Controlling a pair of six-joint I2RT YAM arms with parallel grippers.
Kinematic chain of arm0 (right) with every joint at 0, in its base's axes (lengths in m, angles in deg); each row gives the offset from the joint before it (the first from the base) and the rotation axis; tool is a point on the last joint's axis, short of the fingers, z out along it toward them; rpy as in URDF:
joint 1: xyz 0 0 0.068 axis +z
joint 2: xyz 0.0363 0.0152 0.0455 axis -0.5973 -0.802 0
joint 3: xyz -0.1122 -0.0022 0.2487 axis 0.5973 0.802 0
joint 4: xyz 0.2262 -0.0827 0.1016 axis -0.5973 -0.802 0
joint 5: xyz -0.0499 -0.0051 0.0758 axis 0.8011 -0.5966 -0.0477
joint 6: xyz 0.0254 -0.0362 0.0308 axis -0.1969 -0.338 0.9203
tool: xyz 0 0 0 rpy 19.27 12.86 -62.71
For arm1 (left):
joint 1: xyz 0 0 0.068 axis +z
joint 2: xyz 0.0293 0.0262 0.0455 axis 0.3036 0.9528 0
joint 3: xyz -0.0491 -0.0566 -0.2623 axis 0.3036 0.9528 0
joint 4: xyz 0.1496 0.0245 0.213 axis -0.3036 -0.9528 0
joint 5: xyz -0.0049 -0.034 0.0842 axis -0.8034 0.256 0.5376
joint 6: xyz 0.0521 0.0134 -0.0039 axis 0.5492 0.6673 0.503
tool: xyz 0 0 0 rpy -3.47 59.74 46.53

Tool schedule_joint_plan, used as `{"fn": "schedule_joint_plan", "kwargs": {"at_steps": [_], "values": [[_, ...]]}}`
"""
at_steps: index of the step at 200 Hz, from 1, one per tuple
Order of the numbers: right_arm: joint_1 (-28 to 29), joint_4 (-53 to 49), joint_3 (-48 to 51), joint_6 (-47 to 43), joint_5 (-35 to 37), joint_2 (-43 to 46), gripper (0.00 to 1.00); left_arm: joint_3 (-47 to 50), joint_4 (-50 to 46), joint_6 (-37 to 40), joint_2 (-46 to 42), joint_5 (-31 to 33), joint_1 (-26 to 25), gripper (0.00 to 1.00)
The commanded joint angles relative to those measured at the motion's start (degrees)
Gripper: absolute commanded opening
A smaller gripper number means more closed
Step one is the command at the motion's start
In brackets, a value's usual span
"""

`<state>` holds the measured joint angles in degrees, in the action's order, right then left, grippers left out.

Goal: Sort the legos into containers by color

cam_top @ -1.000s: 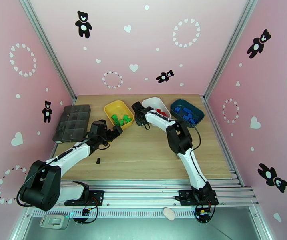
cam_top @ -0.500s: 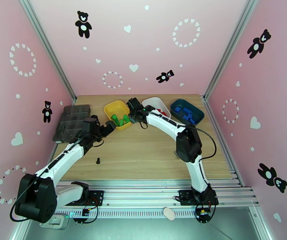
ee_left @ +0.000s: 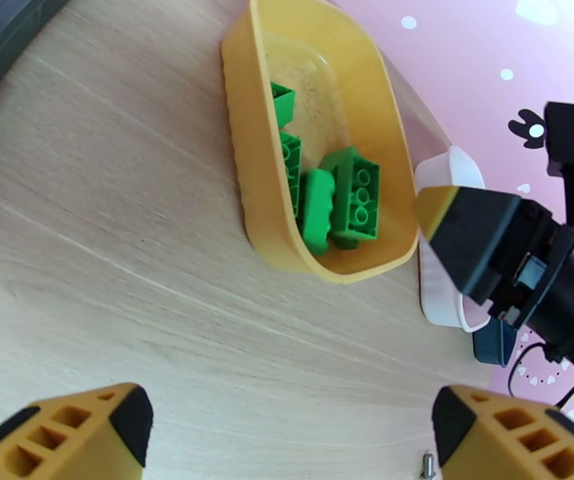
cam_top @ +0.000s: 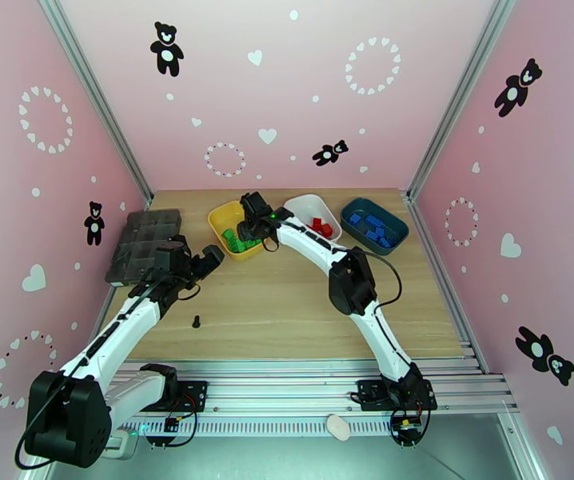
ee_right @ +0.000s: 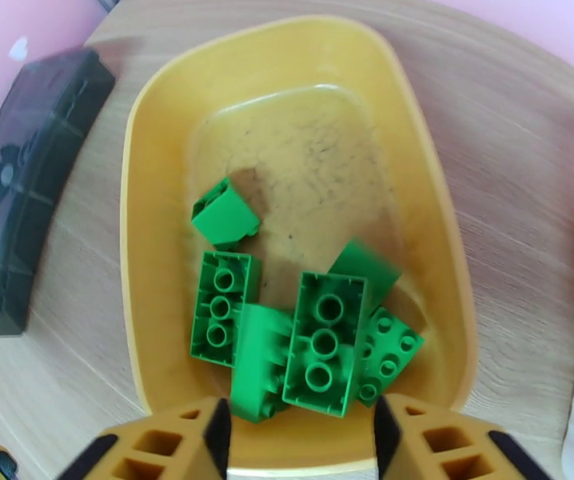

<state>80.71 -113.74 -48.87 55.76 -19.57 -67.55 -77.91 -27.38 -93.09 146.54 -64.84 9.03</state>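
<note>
The yellow tub (cam_top: pixel 221 214) holds several green legos (ee_right: pixel 319 346); one green brick (ee_right: pixel 363 270) by the tub's right wall looks blurred. My right gripper (cam_top: pixel 249 227) hovers over this tub, its fingers (ee_right: pixel 167 442) apart with nothing clamped between them. Red legos (cam_top: pixel 321 227) lie in the white tub (cam_top: pixel 307 205) and blue legos (cam_top: pixel 373 226) in the teal tub (cam_top: pixel 395 234). My left gripper (cam_top: pixel 211 258) is wide open over bare wood just left of the yellow tub (ee_left: pixel 239 130). The left wrist view shows the right gripper (ee_left: pixel 479 242) at the tub's right edge.
A dark grey organizer tray (cam_top: pixel 145 242) sits at the left edge of the table, close behind the left wrist. One small dark screw (cam_top: pixel 196 320) lies on the wood near the left arm. Pink walls enclose the table on three sides.
My right gripper swung left from the white tub to above the yellow tub and its jaws spread. My left gripper drew back to the left, away from the yellow tub.
</note>
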Motion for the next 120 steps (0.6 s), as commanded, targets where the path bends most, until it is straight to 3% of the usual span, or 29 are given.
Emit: {"fn": "schedule_joint_plan", "kwargs": {"at_steps": [1, 64, 94, 120], "values": [[0.18, -0.75, -1.89, 0.03, -0.85, 1.42, 0.60, -0.39, -1.66, 1.38, -1.34, 1.48, 0.57, 0.98], [0.19, 8.23, 20.44, -2.76, 4.27, 19.08, 0.72, -6.29, -4.91, 5.44, -2.61, 4.77, 0.61, 0.98], [-0.10, 11.92, 33.09, -4.57, 8.64, 30.72, 0.77, -9.78, -4.76, 7.40, -5.88, 10.78, 0.64, 0.99], [-0.65, 14.54, 42.81, -5.86, 13.30, 40.89, 0.80, -8.89, 2.04, 5.54, -10.70, 17.39, 0.49, 0.98]]}}
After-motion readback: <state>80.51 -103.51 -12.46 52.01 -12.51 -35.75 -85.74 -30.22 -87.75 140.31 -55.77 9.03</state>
